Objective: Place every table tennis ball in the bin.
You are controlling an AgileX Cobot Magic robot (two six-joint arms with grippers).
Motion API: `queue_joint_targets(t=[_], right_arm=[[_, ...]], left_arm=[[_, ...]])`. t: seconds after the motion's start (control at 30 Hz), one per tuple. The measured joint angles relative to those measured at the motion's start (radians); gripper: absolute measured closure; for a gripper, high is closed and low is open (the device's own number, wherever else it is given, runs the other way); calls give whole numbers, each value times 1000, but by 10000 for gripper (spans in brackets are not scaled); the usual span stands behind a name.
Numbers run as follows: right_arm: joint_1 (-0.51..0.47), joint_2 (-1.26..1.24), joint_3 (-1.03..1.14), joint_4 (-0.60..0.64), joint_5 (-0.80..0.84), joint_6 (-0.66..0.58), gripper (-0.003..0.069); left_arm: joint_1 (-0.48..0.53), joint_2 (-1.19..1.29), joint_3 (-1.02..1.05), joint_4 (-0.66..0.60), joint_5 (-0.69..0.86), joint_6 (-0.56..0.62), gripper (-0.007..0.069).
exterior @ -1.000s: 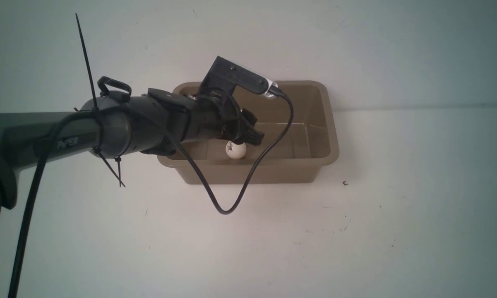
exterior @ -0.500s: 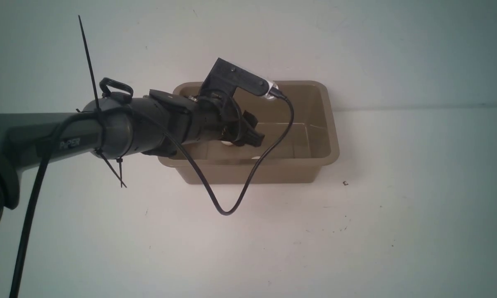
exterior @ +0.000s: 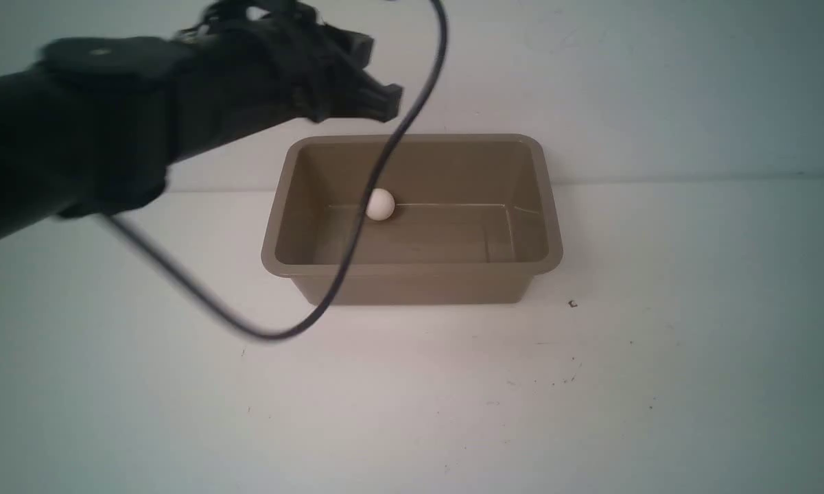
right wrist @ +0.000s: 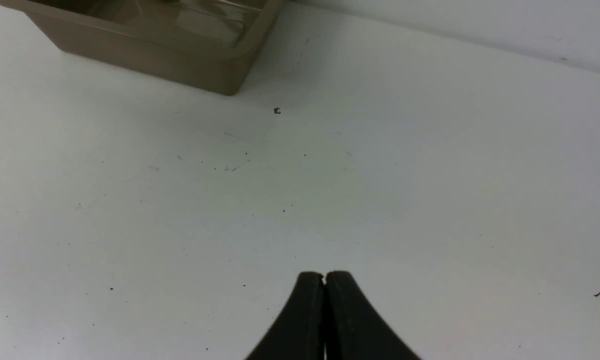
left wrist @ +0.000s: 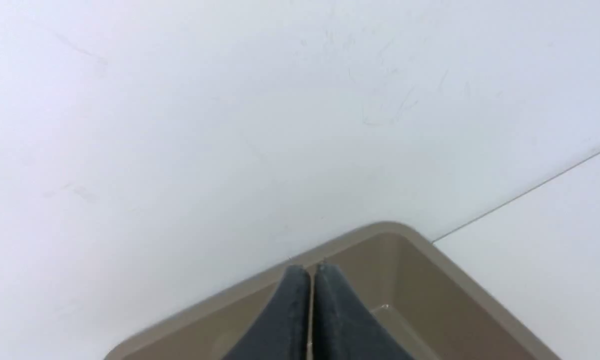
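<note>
A ball [exterior: 381, 204] lies in the bin [exterior: 412, 287] against its far side, left of middle, and the bin stands on the table [exterior: 453, 405].

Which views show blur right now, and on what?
Front view: the left arm and its cable are smeared; the bin and the ball inside it are sharp. Left wrist view: the left gripper looks soft, and so does the bin corner. Right wrist view: crisp, with the table specks and the right gripper well defined.

No readable text or marking on ball [exterior: 381, 204], bin [exterior: 412, 285] or blurred left arm [exterior: 110, 123]
</note>
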Motion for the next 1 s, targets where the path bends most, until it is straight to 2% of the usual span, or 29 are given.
queue_joint_targets(t=[0.1,0.23,0.47,0.73,1.0], right_arm=[[0,0,0,0,0,-9,676],[0,0,0,0,-1,-21,676],[0,0,0,0,-6,-25,676],[0,0,0,0,-6,-49,676],[0,-2,0,-2,-3,-74,676]], left_arm=[[0,-160,159,-2,-15,3,629],[0,-283,265,-14,-28,3,629],[0,-655,512,-148,-139,14,629],[0,-919,688,-230,-214,135,629],[0,-1032,758,-233,-213,144,629]])
